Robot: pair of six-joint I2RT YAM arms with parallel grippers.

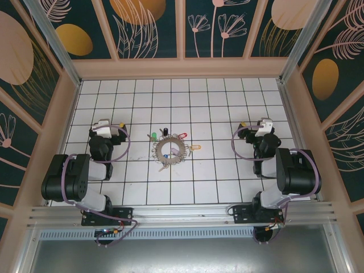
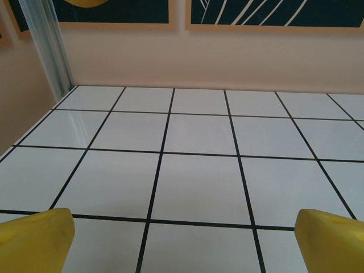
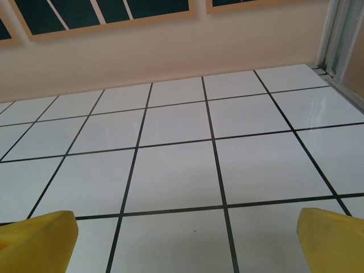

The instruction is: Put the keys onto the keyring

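Left gripper and right gripper stand on either side of the keyring, well apart from it, seen from above. It is a grey-brown ring with small metal loops around its outer edge, lying flat on the tiled floor. Coloured-headed keys fan out around its far rim.

On the left wrist, the yellow fingers are spread wide above bare tile.

On the right wrist, the fingers are likewise wide apart and hold nothing.

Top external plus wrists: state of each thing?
keyring: lying flat, not held.
keys: lying around the keyring's rim; threaded or not, cannot tell.
left gripper: open, empty.
right gripper: open, empty.
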